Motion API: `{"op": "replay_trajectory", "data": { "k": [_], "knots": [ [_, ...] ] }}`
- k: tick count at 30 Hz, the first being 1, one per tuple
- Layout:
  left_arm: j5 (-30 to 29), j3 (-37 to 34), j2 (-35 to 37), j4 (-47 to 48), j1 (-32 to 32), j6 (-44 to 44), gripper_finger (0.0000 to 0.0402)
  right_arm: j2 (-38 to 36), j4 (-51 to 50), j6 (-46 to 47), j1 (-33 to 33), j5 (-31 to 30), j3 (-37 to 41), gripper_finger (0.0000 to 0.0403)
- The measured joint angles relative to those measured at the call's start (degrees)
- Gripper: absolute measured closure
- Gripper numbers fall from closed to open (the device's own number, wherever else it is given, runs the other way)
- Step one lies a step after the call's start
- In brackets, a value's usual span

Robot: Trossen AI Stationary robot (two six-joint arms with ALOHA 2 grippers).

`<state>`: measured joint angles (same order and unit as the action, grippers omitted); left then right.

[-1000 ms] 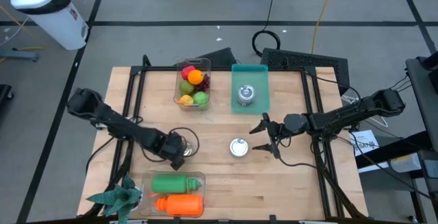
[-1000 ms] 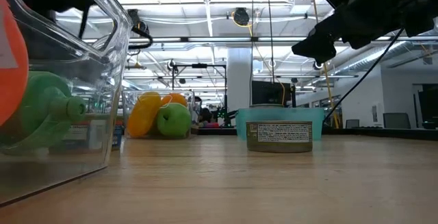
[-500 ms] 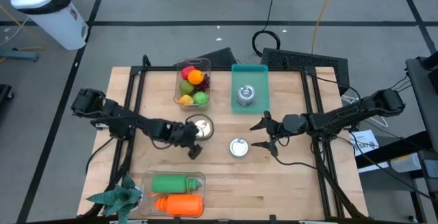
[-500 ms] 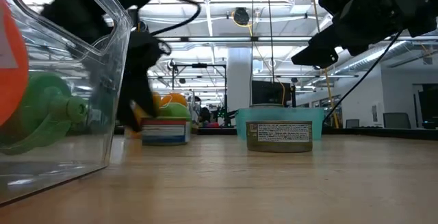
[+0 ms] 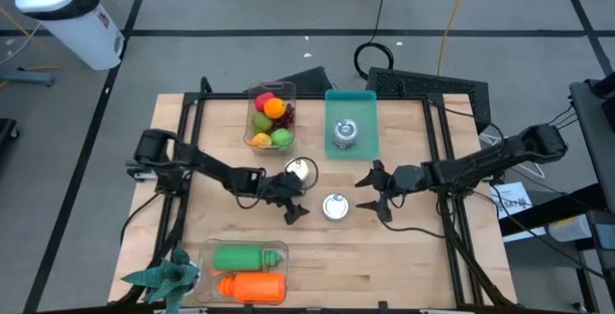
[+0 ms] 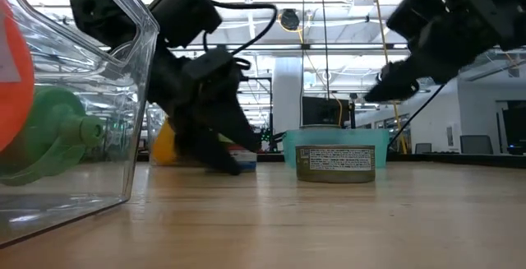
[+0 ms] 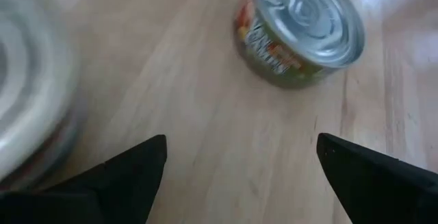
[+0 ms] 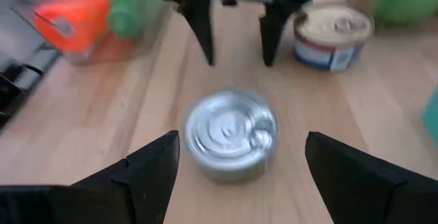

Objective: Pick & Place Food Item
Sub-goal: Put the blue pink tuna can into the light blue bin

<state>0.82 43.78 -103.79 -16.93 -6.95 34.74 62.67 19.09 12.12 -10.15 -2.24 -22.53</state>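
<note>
A green-labelled tin can (image 5: 334, 206) stands upright on the wood table, between my two grippers. My left gripper (image 5: 296, 210) is open just left of it, fingers pointing at the can (image 7: 301, 29). A blue-and-white can (image 5: 301, 170) stands on the table close beside the left gripper's far side, and shows blurred (image 7: 24, 114) outside its fingers. My right gripper (image 5: 365, 192) is open just right of the middle can (image 8: 231, 135), its fingers apart from it. A third can (image 5: 344, 133) sits in the teal tray (image 5: 365, 103). My left gripper has the blue-and-white can (image 6: 240, 159) standing on the table right against its outer side. The gripper hides the meeting place, so I cannot tell whether they touch.
A clear box of fruit (image 5: 271, 117) stands at the far side, left of the teal tray. A clear box with a green and an orange bottle (image 5: 248, 272) lies at the near edge, and a green plant-like toy (image 5: 165, 276) lies beside it. Bare wood lies near-right.
My left gripper has swept toward the table's right, up to the middle can. The blue-and-white can has slid along the table beside it, rightward and a little toward the far edge. My right gripper has shifted slightly toward the middle can.
</note>
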Motion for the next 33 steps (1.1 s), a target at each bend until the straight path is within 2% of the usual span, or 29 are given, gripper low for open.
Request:
{"op": "replay_trajectory", "data": {
  "k": [6,10,14,16,18,22,27,33],
  "knots": [
    [-1.7,4.4,0.4,7.4,-0.3,-4.4,0.0011,2.4,2.4,1.8,-1.2,-5.4,2.4,0.0106],
    [-7.2,6.5,4.9,13.7,-0.3,-6.9,0.0011,3.2,3.6,0.4,-1.1,-7.8,2.4,0.0106],
    [-16.3,7.2,9.2,17.9,-0.3,-8.4,0.0011,3.9,6.0,0.2,-1.0,-8.2,2.4,0.0106],
    [-21.3,7.1,9.8,19.2,-0.2,-10.7,0.0011,4.4,7.4,0.3,-1.0,-8.2,2.2,0.0106],
    [-23.7,7.1,9.2,20.1,0.2,-13.3,0.0011,4.3,7.8,0.2,-1.0,-8.3,2.4,0.0106],
    [-18.7,6.9,5.8,20.7,1.9,-13.9,0.0011,5.1,9.7,0.3,-1.0,-9.4,2.3,0.0106],
    [-13.1,7.2,2.7,16.5,2.5,-13.6,0.0011,7.3,11.3,0.2,-1.0,-9.9,2.3,0.0106],
    [-3.5,7.2,-0.3,5.8,2.1,-12.7,0.0011,10.9,16.0,-0.4,-0.5,-9.7,2.3,0.0106]
  ]
}}
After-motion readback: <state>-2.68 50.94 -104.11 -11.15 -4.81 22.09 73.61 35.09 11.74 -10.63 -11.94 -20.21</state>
